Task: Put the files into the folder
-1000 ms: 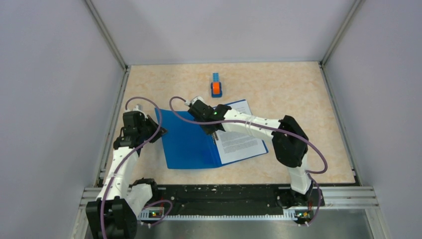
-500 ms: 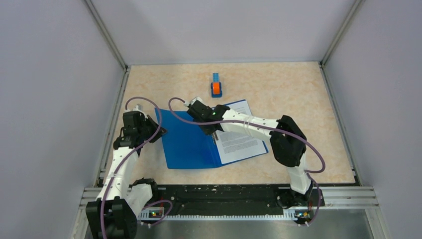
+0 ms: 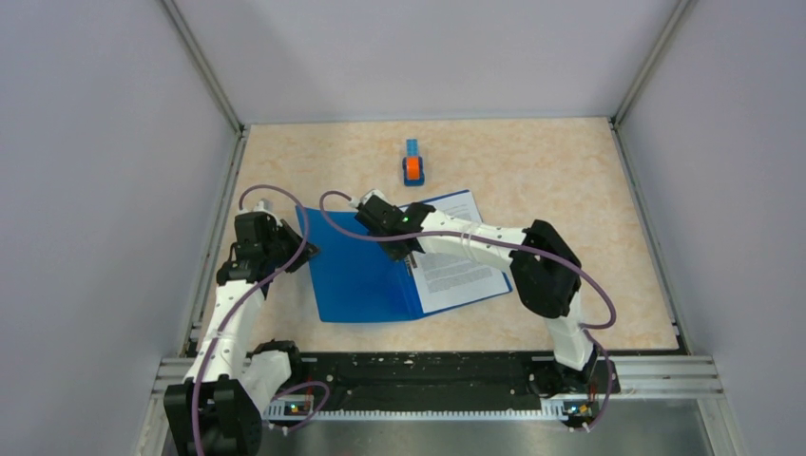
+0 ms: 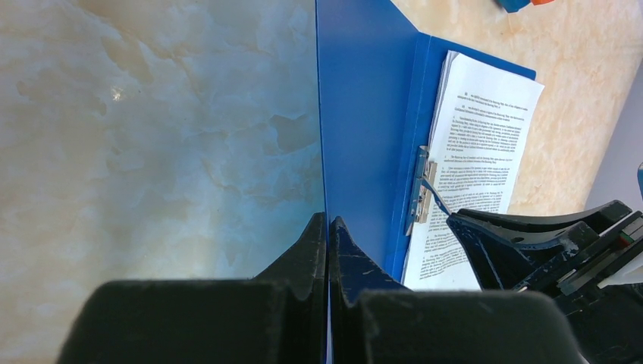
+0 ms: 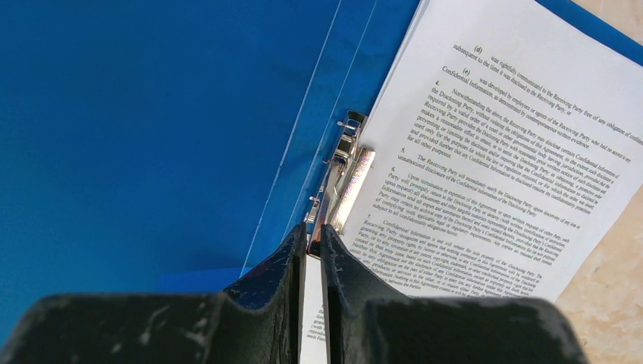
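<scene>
The left gripper (image 4: 327, 221) is clenched on the outer edge of the folder (image 3: 366, 275), whose open cover runs straight away from its fingertips. In my judgement it holds this cover so that the folder does not slide or fall shut while the other arm works. The right gripper (image 5: 307, 231) is pinched on the near end of the metal clip (image 5: 345, 171), which lies just ahead of its fingertips along the spine. The files (image 5: 493, 144) lie to the right of this gripper, on the inner right half of the folder, with their left edge at the clip. I cannot tell whether that edge is under it. The grasp probably serves to work the clip over the sheets. A small blue-and-orange object (image 3: 412, 169) stands well beyond both grippers.
</scene>
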Action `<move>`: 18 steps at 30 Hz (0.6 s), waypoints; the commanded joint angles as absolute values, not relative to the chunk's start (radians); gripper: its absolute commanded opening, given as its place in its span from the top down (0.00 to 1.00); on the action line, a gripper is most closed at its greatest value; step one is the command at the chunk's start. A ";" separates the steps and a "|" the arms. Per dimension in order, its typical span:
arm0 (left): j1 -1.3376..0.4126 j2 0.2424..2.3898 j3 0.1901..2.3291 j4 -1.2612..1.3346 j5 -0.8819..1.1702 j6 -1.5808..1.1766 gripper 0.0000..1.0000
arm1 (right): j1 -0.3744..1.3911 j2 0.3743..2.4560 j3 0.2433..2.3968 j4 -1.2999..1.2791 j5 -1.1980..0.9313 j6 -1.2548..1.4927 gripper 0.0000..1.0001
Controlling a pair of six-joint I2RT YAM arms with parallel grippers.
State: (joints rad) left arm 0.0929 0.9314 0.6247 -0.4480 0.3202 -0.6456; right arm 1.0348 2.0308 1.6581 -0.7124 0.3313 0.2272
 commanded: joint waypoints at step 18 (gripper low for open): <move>0.094 0.900 0.638 -0.472 0.176 -0.681 1.00 | 1.053 1.985 1.590 -0.710 0.340 0.229 0.93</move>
